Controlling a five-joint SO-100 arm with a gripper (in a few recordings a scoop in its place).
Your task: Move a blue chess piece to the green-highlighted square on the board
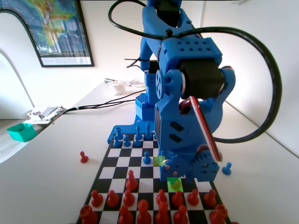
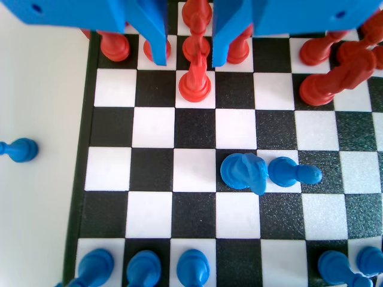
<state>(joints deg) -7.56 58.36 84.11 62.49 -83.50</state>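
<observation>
**Wrist view: open hand sits over the red ranks, away from the blue piece**

Wrist view shows the blue two-finger hand with its jaws apart, gripping nothing. It hangs near the red-side edge of the black-and-white chequered board. A slim red plastic piece with a pointed top stands in the gap between the jaws, and neither jaw appears to touch it.

The small blue plastic chess piece with the pointed tip stands towards the middle of the board, well apart from the hand. A round-headed blue plastic pawn is just beside it on the next square. The fixed view has the bright green-highlighted square right in front of the red front rank, and a paler yellow-green square farther back to its left, partly hidden by the arm.

Likely risks:
- If the hand closes or drops where it is, it would take or topple the red pointed piece, because that piece is already between the jaws.
- At the blue piece, one jaw has to fit between it and the pawn, and a wide approach could tip the pawn.
- The green square borders crowded red pieces, so a low carry or tilted release could knock them.
- The arm hides part of the fixed view, so lining up on that square would be hard to judge
</observation>
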